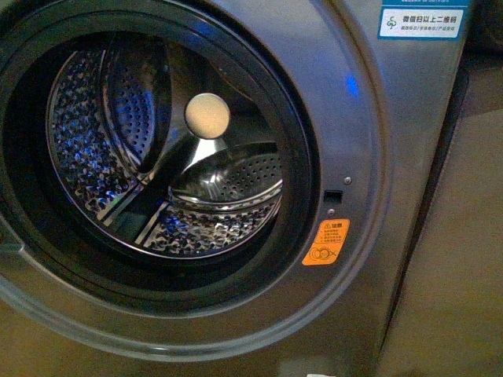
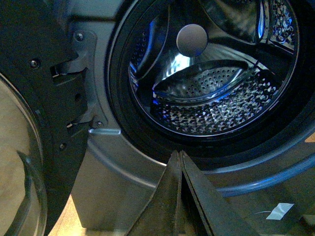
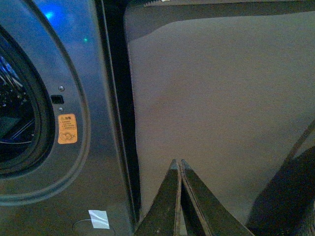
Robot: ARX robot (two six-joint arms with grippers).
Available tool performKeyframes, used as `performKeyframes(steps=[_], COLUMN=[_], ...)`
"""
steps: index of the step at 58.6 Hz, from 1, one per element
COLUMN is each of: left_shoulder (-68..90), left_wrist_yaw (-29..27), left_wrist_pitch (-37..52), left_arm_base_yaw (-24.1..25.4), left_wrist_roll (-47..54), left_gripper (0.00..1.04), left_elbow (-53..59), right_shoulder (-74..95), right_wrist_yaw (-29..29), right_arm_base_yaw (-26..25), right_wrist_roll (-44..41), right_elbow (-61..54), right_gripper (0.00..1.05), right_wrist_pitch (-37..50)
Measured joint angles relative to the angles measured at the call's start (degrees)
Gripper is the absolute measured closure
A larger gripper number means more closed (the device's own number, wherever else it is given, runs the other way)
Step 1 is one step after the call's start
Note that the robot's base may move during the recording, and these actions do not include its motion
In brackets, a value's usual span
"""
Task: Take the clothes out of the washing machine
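The dark grey washing machine (image 1: 377, 118) fills the front view, its round porthole wide open onto a shiny perforated steel drum (image 1: 212, 212). No clothes show in the drum or anywhere else in these views. My left gripper (image 2: 178, 153) is shut and empty, pointing at the machine's front panel just below the porthole rim (image 2: 147, 147). My right gripper (image 3: 177, 162) is also shut with nothing in it, in front of a beige flat panel (image 3: 221, 98) beside the washing machine (image 3: 106, 147). Neither arm appears in the front view.
The open door (image 2: 29, 147) with its glass bowl hangs beside the porthole on its hinge (image 2: 78, 64). An orange warning sticker (image 1: 326, 242) sits by the latch hole (image 1: 332, 195). A white tape patch (image 3: 99, 219) is low on the front panel.
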State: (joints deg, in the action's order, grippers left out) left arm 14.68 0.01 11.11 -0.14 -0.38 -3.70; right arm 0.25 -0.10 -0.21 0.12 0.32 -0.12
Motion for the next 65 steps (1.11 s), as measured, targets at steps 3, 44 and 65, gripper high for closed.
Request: performKeyframes(steps=[3, 44, 65], left_shoulder=[-0.7, -14.4, -14.4], left_wrist_yaw=[0.0, 0.0, 0.0], left_wrist_pitch=[-0.4, -11.0, -11.1], left_arm_base_yaw=[0.0, 0.0, 0.0], left_wrist_roll=[0.0, 0.0, 0.0], left_gripper=[1.01, 1.01, 0.61], left_elbow=[0.4, 2.6, 2.6], right_shoulder=[0.0, 0.0, 0.0], right_wrist_yaw=[0.0, 0.0, 0.0], right_arm_base_yaw=[0.0, 0.0, 0.0], right_wrist_roll=[0.0, 0.0, -0.1], right_elbow=[0.0, 0.0, 0.0], right_gripper=[1.02, 1.02, 0.52], right_wrist_pitch=[0.0, 0.0, 0.0])
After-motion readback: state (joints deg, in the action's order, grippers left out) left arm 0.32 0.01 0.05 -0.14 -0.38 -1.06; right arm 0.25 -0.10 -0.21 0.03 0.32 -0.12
